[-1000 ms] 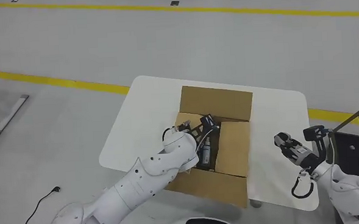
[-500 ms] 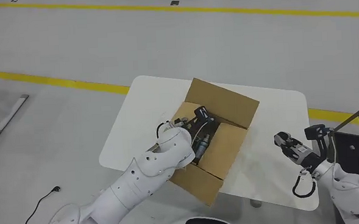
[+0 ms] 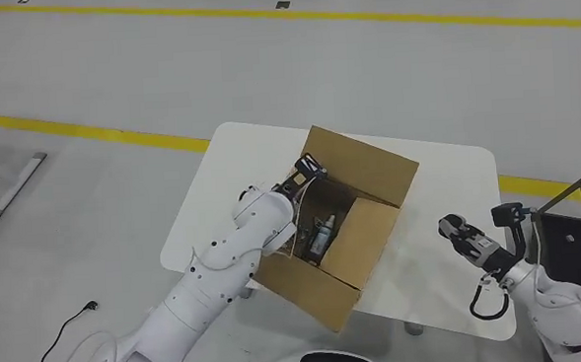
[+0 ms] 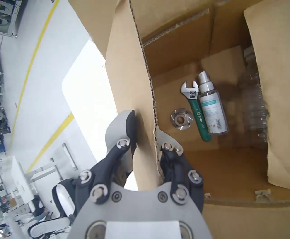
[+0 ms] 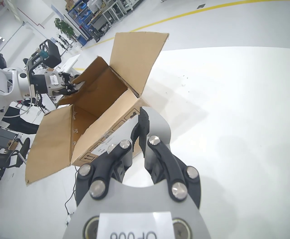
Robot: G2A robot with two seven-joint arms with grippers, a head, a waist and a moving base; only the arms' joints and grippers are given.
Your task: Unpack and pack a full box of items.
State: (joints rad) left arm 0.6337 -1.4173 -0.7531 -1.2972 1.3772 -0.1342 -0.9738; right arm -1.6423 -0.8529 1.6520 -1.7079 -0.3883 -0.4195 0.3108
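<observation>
Two grippers, one box, four items to log.

- **By the table's (image 3: 438, 173) right edge, toward its near corner:** right gripper (image 5: 145, 122), fingers pressed together on nothing, well apart from the box (image 3: 373, 241).
- **Mid-table, turned askew:** the box, flaps open, one of them at the near edge.
- **At the box's far left corner:** left gripper (image 4: 145, 126), clenched on the left flap (image 4: 126, 68), one finger outside the card and one inside.
- **On the box floor, below and beyond that gripper:**
  - flange (image 4: 181, 119)
  - wrench (image 4: 198, 115), just beside the flange
  - spray bottle (image 4: 211, 106), touching the wrench; their long axes are parallel and run roughly along the left wall
  - clear bottle (image 4: 253, 101), half under an infolded flap

Your left arm is much the nearer, so the first pick looks like its job once it lets go of the flap. You would want the fingers closing across the wrench handle, not along it.
</observation>
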